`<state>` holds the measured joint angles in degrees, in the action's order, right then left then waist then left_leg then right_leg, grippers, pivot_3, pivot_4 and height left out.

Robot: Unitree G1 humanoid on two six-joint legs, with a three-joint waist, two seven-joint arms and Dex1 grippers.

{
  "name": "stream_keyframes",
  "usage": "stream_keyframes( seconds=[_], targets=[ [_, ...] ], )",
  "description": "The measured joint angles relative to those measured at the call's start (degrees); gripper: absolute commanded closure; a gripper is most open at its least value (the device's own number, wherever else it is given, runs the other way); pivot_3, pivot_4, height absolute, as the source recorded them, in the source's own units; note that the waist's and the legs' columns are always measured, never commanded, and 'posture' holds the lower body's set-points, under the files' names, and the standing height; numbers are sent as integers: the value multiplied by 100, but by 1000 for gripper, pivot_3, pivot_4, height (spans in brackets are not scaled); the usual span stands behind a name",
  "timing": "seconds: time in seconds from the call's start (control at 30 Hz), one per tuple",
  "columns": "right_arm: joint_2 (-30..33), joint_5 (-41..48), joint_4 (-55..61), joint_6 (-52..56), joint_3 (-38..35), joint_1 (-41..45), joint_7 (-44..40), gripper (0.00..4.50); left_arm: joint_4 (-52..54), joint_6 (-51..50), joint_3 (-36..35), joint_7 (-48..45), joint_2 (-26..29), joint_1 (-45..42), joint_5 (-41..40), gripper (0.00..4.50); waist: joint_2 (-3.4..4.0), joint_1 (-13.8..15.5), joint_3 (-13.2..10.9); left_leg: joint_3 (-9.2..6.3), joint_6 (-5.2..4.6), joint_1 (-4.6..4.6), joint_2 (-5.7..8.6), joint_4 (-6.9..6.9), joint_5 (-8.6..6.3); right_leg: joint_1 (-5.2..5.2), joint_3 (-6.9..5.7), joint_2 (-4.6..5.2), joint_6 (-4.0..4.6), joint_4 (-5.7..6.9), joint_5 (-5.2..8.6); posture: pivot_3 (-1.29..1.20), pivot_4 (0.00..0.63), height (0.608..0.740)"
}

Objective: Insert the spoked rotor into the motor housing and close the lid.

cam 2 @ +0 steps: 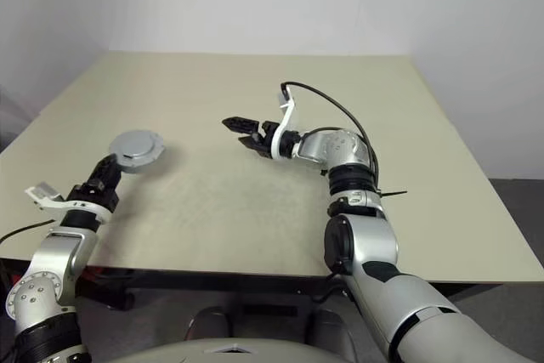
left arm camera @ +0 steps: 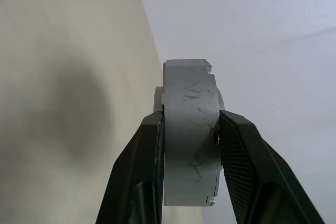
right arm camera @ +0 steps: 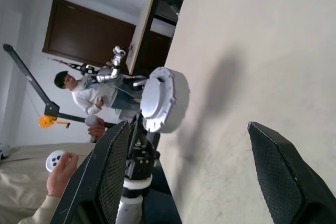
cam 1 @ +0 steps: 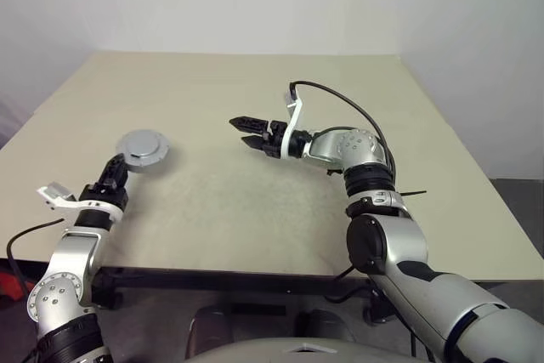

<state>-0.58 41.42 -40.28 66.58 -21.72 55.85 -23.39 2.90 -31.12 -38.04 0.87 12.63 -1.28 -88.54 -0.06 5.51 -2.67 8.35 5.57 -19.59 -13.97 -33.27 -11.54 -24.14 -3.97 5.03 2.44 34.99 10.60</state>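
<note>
Over the left side of the beige worktop [cam 1: 255, 201], the left tool [cam 1: 119, 161] gripped a closed round silver-grey assembly, the housing [cam 1: 143, 147] with its lid [right arm camera: 157, 98] shut on it. From the head views the disc sat at the tips of the two black fingers, its flat grey face turned upward. It hung above the worktop. In the left wrist view the two fingers [left arm camera: 142, 177] pressed against the opposite flat faces of the housing [left arm camera: 190, 129], so the piece was seen edge-on between them; its scratched silver rim ran straight up from the jaws, with small notches at the upper and lower corners. The rotor could not be seen, and whether it lay inside could not be told.

Near the middle of the worktop, the right tool [cam 1: 249, 131] hovered above the surface, pointing toward the robot's left, well apart from the housing. Its fingers stood spread with nothing between them. The right wrist view showed its two black pads [right arm camera: 113, 174] wide apart, and beyond them the left tool [right arm camera: 137, 142] holding the pale disc, whose face bore small raised tabs along its edge.

Behind that, beyond the worktop's edge, a person [right arm camera: 86, 95] in a pale top stood in the room beside a dark cabinet [right arm camera: 157, 19], and a hand [right arm camera: 60, 174] nearer the camera held a small white controller [right arm camera: 54, 160].
</note>
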Motion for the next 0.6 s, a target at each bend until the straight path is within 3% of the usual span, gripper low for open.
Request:
stream_keyframes(
  seconds=[0.37,0.6],
  targets=[
    [11,-9,0,0,2,-19,30,433,-876,435,-361,90,-7,4,478,3237,-18,6,3,0,0,5,-4,0,0,2,3,-6,-1,1,0,0,0,740],
    [14,-78,0,-18,6,-21,42,433,-903,439,-385,79,-35,-10,557,3237,-27,3,5,0,0,28,-5,1,0,21,3,-6,-1,2,0,0,0,740]
  ],
)
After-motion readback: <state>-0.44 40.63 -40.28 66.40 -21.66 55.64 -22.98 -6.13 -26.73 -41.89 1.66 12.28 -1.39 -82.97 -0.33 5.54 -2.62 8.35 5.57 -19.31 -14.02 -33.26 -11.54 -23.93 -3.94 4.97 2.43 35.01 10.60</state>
